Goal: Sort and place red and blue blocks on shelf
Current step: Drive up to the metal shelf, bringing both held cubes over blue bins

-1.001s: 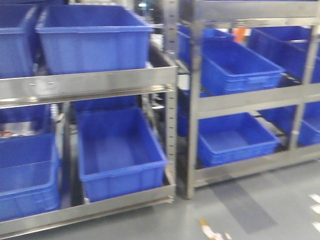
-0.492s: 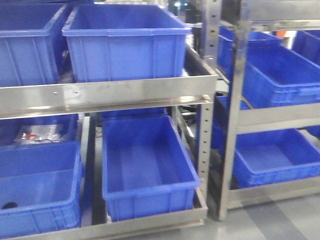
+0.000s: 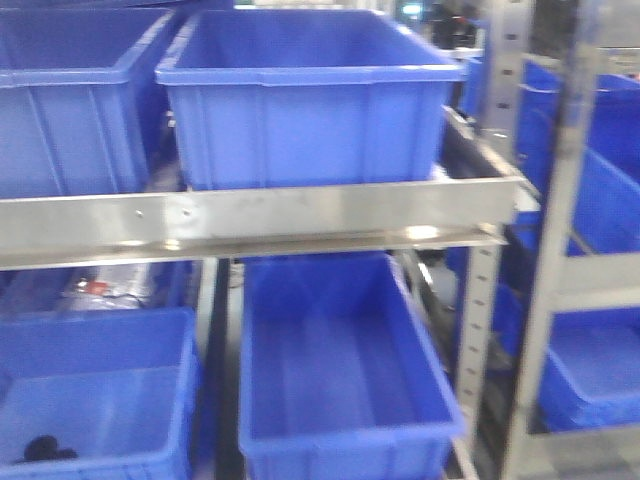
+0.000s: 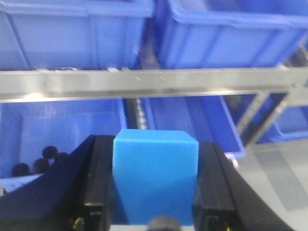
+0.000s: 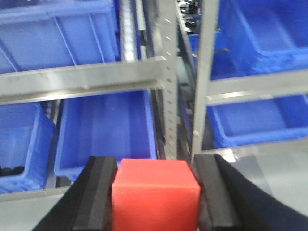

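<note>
Currently the left fingers (image 4: pixel 98 183) are clamping the blue block (image 4: pixel 155 178), the right fingers (image 5: pixel 98 192) the red block (image 5: pixel 155 192); either block is clear of the shelf rail (image 4: pixel 144 83) beyond the fingers.

Steel shelf (image 3: pixel 480 320), front view: two levels, each carrying two large blue bins side by side. Above the front rail (image 3: pixel 300 215) stand the upper left bin (image 3: pixel 70 110) and upper right bin (image 3: pixel 300 100). Below it are the lower left bin (image 3: pixel 100 400), holding small dark objects (image 3: pixel 40 450), and the lower right bin (image 3: pixel 340 370); a second rack (image 3: pixel 545 290) with further bins (image 3: pixel 590 370) adjoins on the right.
</note>
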You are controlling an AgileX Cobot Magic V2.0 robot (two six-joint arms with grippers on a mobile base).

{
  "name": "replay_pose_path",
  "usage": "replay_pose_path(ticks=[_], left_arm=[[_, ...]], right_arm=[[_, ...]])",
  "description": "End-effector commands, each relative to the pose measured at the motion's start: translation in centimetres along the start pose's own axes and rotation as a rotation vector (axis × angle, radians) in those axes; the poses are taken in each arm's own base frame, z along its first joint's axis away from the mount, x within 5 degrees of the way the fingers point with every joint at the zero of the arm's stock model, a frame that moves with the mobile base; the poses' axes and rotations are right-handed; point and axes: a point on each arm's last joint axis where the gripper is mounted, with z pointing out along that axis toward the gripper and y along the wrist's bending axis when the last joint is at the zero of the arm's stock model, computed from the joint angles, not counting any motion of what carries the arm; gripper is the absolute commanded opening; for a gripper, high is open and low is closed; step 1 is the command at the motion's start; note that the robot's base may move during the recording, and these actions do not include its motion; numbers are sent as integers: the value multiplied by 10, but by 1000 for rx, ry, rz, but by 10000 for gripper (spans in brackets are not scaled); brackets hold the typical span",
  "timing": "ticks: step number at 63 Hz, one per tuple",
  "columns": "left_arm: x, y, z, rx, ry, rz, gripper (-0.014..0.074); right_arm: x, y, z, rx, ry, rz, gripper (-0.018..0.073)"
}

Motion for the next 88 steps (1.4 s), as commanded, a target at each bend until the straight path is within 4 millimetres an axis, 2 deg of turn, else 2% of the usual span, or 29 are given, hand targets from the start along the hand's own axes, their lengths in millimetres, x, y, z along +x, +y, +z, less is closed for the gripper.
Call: replay_pose_path(ticks=[1, 88], left_arm=[[-15, -3, -4, 23, -104, -10, 123], [-15, -3, -4, 23, -104, -10, 123]], right_arm=[[-16, 2, -4, -12, -108, -19, 49], [-16, 2, -4, -12, -108, -19, 49]])
